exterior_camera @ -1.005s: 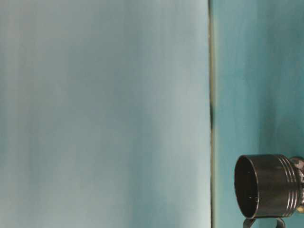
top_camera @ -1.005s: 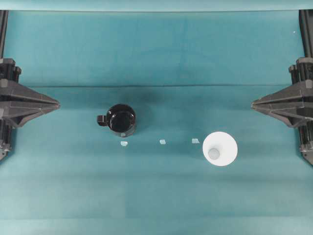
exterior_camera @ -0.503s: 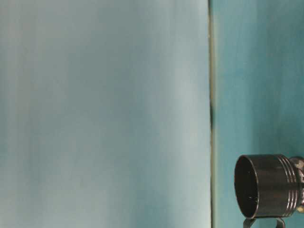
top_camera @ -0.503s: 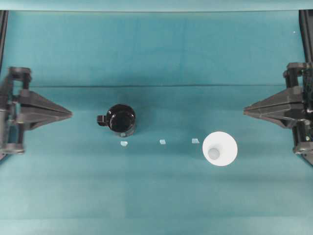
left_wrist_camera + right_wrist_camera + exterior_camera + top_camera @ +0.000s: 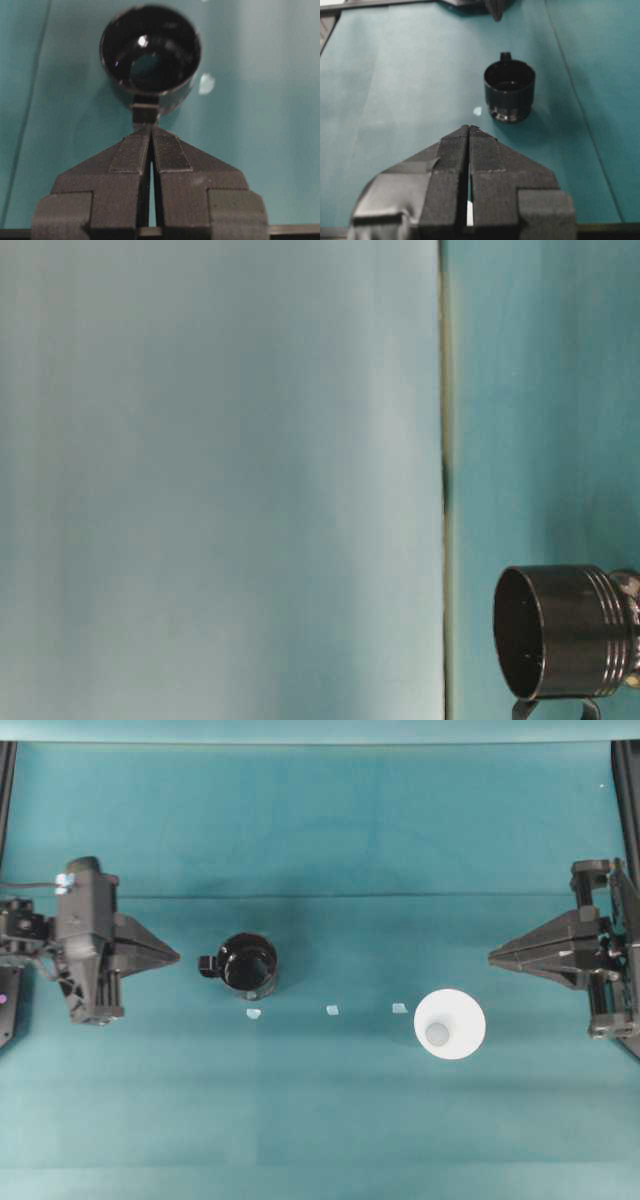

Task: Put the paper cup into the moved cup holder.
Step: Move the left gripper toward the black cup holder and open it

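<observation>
The white paper cup stands upright, mouth up, at the right of the teal cloth. At the left stands the glossy black cup holder, handle pointing left; the table-level view shows it too. My left gripper is shut and empty, its tip just short of the handle, with the cup holder straight ahead. My right gripper is also shut and empty, above and right of the paper cup and apart from it. In the right wrist view the gripper points across at the cup holder.
Three small pale tape marks lie in a row between the two cups. A fold line runs across the cloth behind them. Black frame posts stand at the far left and right edges.
Both arms have come inward from the table's sides, the left one farther, up to the cup holder's handle. Neither cup has moved.
</observation>
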Motion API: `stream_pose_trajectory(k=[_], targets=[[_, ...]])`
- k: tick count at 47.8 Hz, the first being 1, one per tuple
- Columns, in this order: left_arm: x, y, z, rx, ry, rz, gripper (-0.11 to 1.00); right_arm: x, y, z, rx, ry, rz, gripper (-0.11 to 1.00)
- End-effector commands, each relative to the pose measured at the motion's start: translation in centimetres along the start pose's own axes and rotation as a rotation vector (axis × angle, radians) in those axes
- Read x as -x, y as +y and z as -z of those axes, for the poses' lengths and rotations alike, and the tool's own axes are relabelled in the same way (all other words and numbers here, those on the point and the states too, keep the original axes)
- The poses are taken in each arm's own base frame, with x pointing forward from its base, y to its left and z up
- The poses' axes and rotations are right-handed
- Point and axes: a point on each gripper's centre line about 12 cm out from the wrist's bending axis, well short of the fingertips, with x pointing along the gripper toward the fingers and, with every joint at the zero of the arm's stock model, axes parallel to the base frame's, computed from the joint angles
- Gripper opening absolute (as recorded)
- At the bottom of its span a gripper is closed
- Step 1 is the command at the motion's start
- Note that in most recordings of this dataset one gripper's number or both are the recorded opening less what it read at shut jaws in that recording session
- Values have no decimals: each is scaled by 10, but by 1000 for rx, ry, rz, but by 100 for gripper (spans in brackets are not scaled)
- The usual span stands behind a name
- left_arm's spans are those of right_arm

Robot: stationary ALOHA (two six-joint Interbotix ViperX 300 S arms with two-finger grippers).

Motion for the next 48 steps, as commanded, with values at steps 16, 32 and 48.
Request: stream_pose_trajectory(k=[16, 32, 48], targets=[[-8, 1, 18, -18, -52, -4, 0, -5, -2, -5, -21, -2, 9, 2], [-8, 1, 27, -20, -60, -5, 18, -5, -1, -5, -45, -1, 9, 2], [-19, 9, 48, 0, -5, -31, 89, -5, -1, -6, -71, -1, 9, 2]])
